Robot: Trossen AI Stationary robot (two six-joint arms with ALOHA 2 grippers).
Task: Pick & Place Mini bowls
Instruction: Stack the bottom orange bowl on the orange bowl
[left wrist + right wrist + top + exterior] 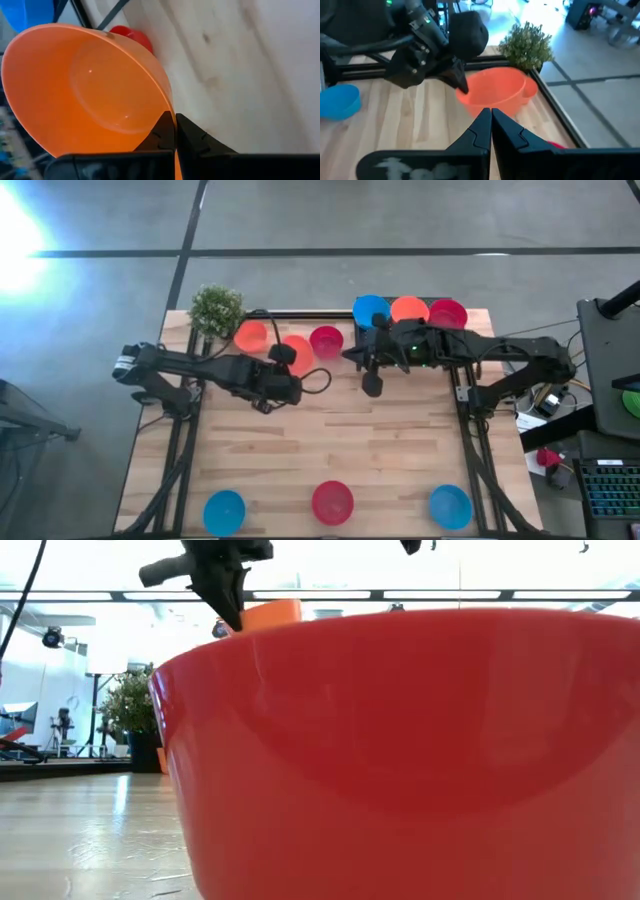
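I see the wooden table (330, 445) from above, with both arms reaching over its far half. At the far left corner stands the small potted plant (216, 309). The left gripper (283, 356) is closed on the rim of an orange bowl (298, 354), and it holds this bowl tilted above the table; the left wrist view shows the two fingers (165, 135) pinching the rim, one inside and one outside. Just beside it, toward the plant, a second orange bowl (250, 335) rests on the table, and on the other side there is a red bowl (326, 340). The right gripper (372, 384) hangs near the middle of the table with its fingers pressed together and nothing between them. Behind the right arm, along the far edge, three bowls stand in a row, touching: blue (370, 310), orange (408, 308) and red (447, 313). Along the near edge three more bowls are well apart from each other: blue (224, 512), red (332, 502) and blue (450, 507). The near red one fills most of the low view.
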